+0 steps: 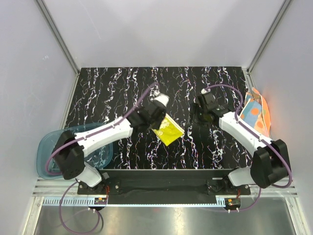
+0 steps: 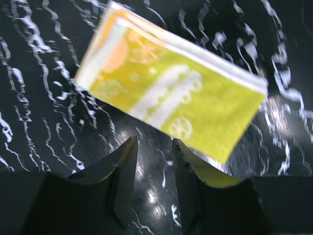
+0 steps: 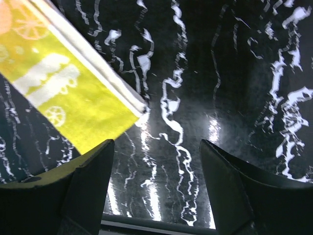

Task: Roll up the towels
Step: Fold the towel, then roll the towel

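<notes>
Folded yellow towel (image 1: 168, 129) flat on counter (image 1: 107, 93). Left fingers (image 2: 122, 171) just short of its near edge, narrowly parted, empty. Right fingers (image 3: 88, 181) beside its corner, spread wide, empty.

- A yellow towel (image 1: 168, 129) lies folded into a flat, narrow rectangle near the middle of the desk (image 1: 107, 93), set at a slant. It is printed with white bands and citrus slices, turns orange toward one end, and has a white edge along one long side.
- A second towel (image 1: 257, 113), orange and pale blue with spots, sits at the desk's right edge, well apart from the first.
</notes>
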Controlling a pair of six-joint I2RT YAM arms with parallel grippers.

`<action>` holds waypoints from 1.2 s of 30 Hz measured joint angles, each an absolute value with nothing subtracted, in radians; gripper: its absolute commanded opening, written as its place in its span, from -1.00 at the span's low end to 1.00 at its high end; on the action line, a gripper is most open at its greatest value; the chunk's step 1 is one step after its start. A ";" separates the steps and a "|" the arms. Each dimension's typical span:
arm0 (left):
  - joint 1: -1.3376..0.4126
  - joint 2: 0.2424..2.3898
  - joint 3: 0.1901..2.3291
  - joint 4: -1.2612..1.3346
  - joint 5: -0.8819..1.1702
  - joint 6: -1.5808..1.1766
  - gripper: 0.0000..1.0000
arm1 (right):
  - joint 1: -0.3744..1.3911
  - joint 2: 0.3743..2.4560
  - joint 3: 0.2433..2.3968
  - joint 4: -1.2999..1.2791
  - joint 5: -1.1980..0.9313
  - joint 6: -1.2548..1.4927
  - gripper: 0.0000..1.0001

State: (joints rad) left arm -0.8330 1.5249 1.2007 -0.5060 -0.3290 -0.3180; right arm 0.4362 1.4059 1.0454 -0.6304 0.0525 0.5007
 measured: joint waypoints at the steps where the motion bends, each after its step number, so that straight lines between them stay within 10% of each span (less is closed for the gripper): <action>1: -0.876 1.519 1.180 -0.500 -0.345 -0.301 -0.18 | 0.430 1.391 1.021 -0.621 0.056 0.503 0.55; 36: -1.150 1.865 1.168 -0.391 -0.395 -0.164 0.24 | 0.396 1.265 0.923 -0.635 0.071 0.512 0.64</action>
